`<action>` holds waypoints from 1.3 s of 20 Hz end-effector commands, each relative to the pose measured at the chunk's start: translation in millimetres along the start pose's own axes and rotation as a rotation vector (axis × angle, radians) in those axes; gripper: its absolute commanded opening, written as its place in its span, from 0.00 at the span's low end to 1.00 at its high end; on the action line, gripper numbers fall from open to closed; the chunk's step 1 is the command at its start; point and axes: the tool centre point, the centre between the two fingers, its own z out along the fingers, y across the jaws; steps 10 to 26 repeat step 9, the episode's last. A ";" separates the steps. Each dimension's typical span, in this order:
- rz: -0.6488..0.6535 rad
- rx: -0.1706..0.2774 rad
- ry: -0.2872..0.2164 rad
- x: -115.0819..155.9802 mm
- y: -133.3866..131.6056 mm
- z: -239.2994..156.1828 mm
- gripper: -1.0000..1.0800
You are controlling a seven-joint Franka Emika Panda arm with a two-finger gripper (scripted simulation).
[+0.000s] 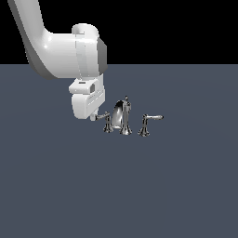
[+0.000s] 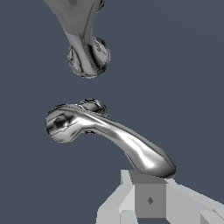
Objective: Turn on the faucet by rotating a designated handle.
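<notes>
No readable text in either view, no lettering, brand or number on my white arm housing, none on the chrome faucet or its handle, only a small unlettered diamond mark on my finger

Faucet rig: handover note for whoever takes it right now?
Pincer: at the tip of the handle; only one finger shows in the wrist view, so open or shut can't be told. No grip seen.
Faucet: on the floor, spout in the middle, handle arm pointing to the exterior view's left, twin lever to the right.
Done: approach to the handle tip.
Left: push the handle round to open the faucet.
</notes>
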 end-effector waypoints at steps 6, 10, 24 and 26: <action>0.011 -0.004 0.004 34.4 12.3 -0.5 0.00; 0.011 -0.005 0.005 42.4 15.7 -0.5 0.00; 0.011 -0.005 0.005 42.4 15.7 -0.5 0.00; 0.011 -0.005 0.005 42.4 15.7 -0.5 0.00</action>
